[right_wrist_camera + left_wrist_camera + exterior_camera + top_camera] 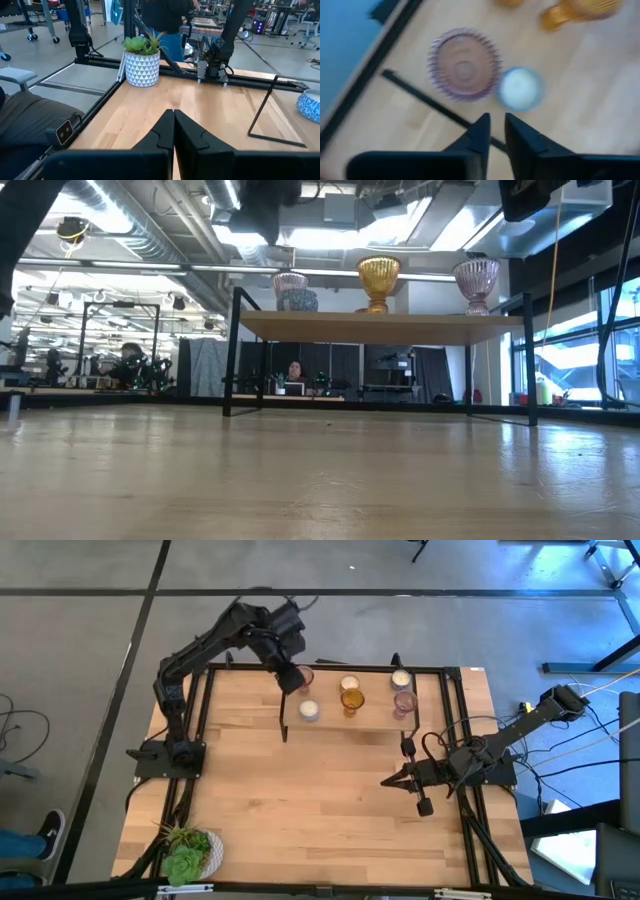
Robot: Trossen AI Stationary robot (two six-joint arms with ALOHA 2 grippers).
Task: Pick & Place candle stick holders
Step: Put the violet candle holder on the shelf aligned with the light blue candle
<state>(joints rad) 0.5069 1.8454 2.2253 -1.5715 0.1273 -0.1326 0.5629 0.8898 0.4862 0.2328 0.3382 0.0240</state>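
Several small glass candle stick holders stand on a raised wooden shelf [372,720] at the table's far side. They are a pinkish one [464,64], a whitish one [520,88] beside it, an amber one [351,700], two cream ones [349,683] [400,679] and a second pinkish one [404,702]. My left gripper [497,131] hovers above the shelf's left end, pointing down beside the first pinkish holder. Its fingers stand a narrow gap apart with nothing between them. My right gripper [173,125] is shut and empty, held level over the table's right part.
A green plant in a white patterned pot [190,852] stands at the table's near left corner. The shelf rests on thin black legs [232,350]. Bare wood [320,800] lies between the shelf and the near edge. People show in the room beyond.
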